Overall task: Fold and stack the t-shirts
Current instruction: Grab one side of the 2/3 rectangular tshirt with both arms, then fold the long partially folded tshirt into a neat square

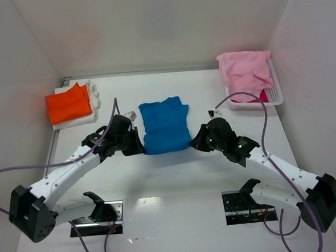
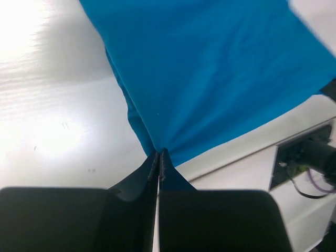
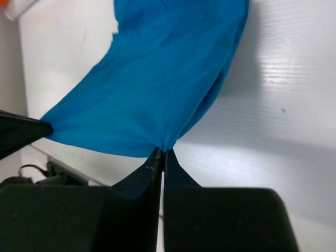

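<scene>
The blue t-shirt lies partly folded in the middle of the table. My left gripper is shut on its near left corner, and the cloth fans out from the tips in the left wrist view. My right gripper is shut on its near right corner, with the cloth pinched at the tips in the right wrist view. The near edge is lifted between the two grippers. The orange t-shirt lies folded at the far left on a white folded cloth. The pink t-shirt is heaped in the basket.
A white plastic basket stands at the far right against the wall, with something red under the pink cloth. White walls close the table on the left, back and right. Purple cables arc over both arms. Two mounting plates sit at the near edge.
</scene>
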You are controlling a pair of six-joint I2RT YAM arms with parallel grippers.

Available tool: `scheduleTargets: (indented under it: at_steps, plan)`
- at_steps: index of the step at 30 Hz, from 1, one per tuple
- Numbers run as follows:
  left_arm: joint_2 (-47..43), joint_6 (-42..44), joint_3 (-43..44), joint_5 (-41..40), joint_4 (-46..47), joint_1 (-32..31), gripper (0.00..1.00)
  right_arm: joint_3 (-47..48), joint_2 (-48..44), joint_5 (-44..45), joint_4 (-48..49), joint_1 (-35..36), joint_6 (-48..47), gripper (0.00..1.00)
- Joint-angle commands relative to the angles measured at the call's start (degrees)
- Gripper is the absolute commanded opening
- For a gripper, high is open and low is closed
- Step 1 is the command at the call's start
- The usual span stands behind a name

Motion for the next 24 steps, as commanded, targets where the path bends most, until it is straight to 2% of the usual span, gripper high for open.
scheduleTargets:
  at_steps: [1, 12, 24]
  plan:
    - [-5.55, -2.05, 4.82, -3.89, -6.92, 0.1, 0.0, 2.62, -4.29, 1.4, -5.59, 0.81, 1.62, 0.0]
    - [-3.1, 1.31, 14.66, -11.92, -8.05, 0.1, 0.0, 14.45, 0.95, 8.72, -6.38, -0.53, -2.58, 0.0]
    - [7.98, 5.98, 18.52, -9.64, -2.86, 6.78, 0.0, 21.55, 12.01, 9.08, -0.01, -5.3, -7.61, 0.0]
